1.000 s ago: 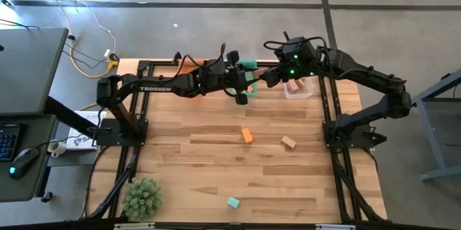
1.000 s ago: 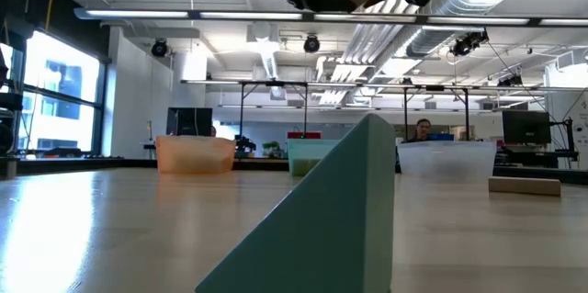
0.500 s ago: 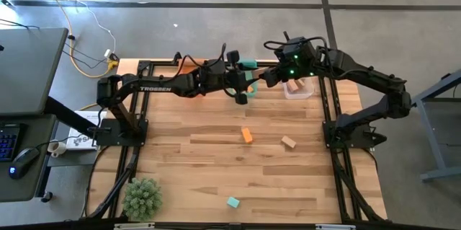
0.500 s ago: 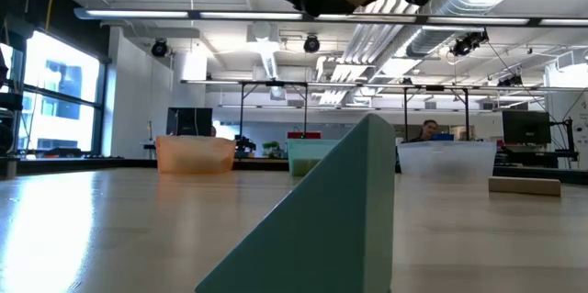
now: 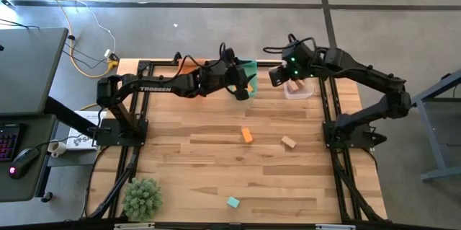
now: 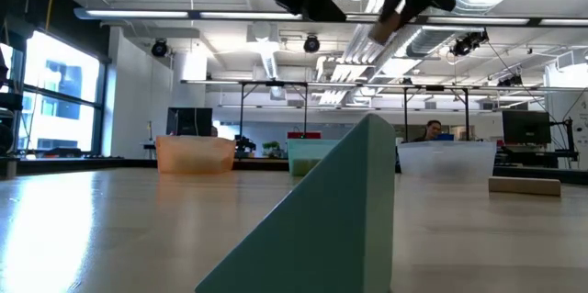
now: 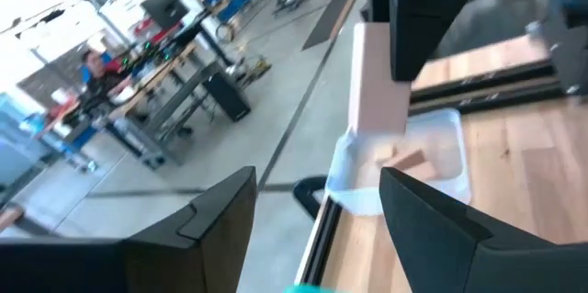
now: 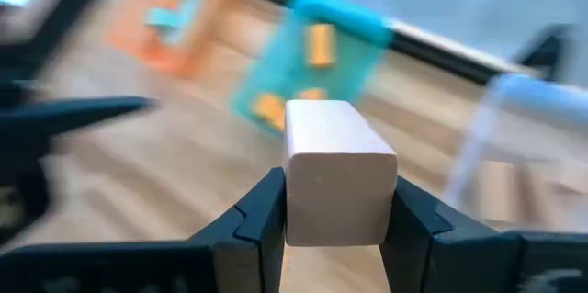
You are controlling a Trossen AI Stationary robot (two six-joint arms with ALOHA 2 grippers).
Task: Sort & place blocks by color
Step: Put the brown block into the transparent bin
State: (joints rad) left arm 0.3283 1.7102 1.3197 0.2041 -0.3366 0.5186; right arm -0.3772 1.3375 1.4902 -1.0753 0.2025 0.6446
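Right wrist view: right gripper (image 8: 335, 215), two dark fingers (image 8: 253, 219) clenched on a plain wood block (image 8: 335, 178), smooth-faced, rounded edges, squared end toward the camera. Beyond it, blurred: teal bin (image 8: 308, 59) holding three orange blocks (image 8: 319, 43), an orange bin (image 8: 175, 22) with a teal block (image 8: 173, 16) inside, and the edge of a clear bin (image 8: 514, 137).

Left wrist view: left gripper (image 7: 317, 215) with fingers (image 7: 427, 215) spread wide, nothing between them. Ahead, well apart, the pale wood block pinched by the other arm's dark fingers, hanging above the clear bin, a translucent plastic tray with a wood block (image 7: 404, 158) lying inside.

High view: both grippers raised at the far edge of the counter (image 5: 216, 158), a light, planked wooden surface. Left gripper (image 5: 241, 89) beside the teal bin (image 5: 248, 68); right gripper (image 5: 277, 77) just beside the clear bin (image 5: 299, 89). Loose on the planks: an orange block (image 5: 247, 135) near the middle, a wood block (image 5: 289, 142) to its right, a teal block (image 5: 233, 202) near the front edge, all well apart. Fuzzy green plant (image 5: 141, 197) at the front left corner.

Low view: that teal block (image 6: 322, 219) looming close, filling the foreground; three bins in a row behind, orange (image 6: 195, 155), teal (image 6: 308, 157), clear (image 6: 446, 158); a flat wood block (image 6: 524, 185) at right.
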